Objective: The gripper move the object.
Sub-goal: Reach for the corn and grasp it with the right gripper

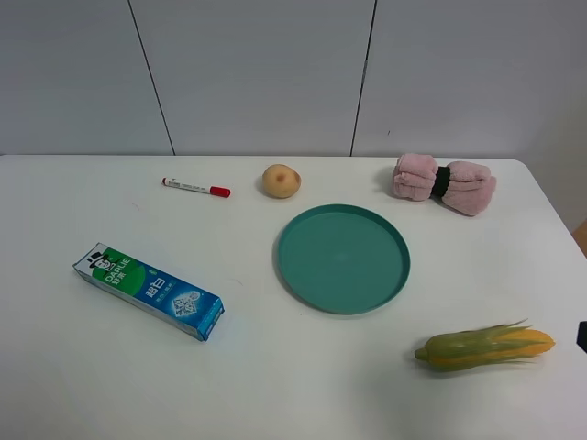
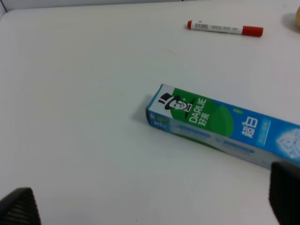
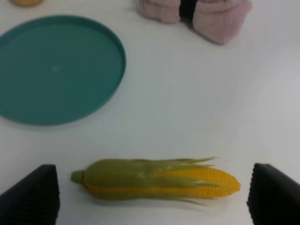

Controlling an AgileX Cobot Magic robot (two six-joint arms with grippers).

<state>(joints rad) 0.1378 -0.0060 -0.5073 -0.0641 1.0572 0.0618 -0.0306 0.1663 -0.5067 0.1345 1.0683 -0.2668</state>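
Observation:
The toy corn cob (image 1: 486, 348) lies flat on the white table at the front right, with its green husk end pointing left and its yellow tip pointing right. In the right wrist view the corn (image 3: 154, 180) lies crosswise between my right gripper's black fingers (image 3: 30, 194). The right gripper (image 3: 152, 199) is open and wide, and it is not touching the corn. Only a black sliver of the right arm (image 1: 581, 335) shows at the right edge of the high view. My left gripper (image 2: 152, 204) is open and empty over the table near the toothpaste box (image 2: 225, 131).
A teal round plate (image 1: 293, 275) lies in the middle of the table, just behind and to the left of the corn. A pink rolled towel (image 1: 445, 183) lies at the back right, with a tan ball (image 1: 281, 181) and a red-capped marker (image 1: 195, 187) at the back. The toothpaste box (image 1: 149, 290) lies at the front left.

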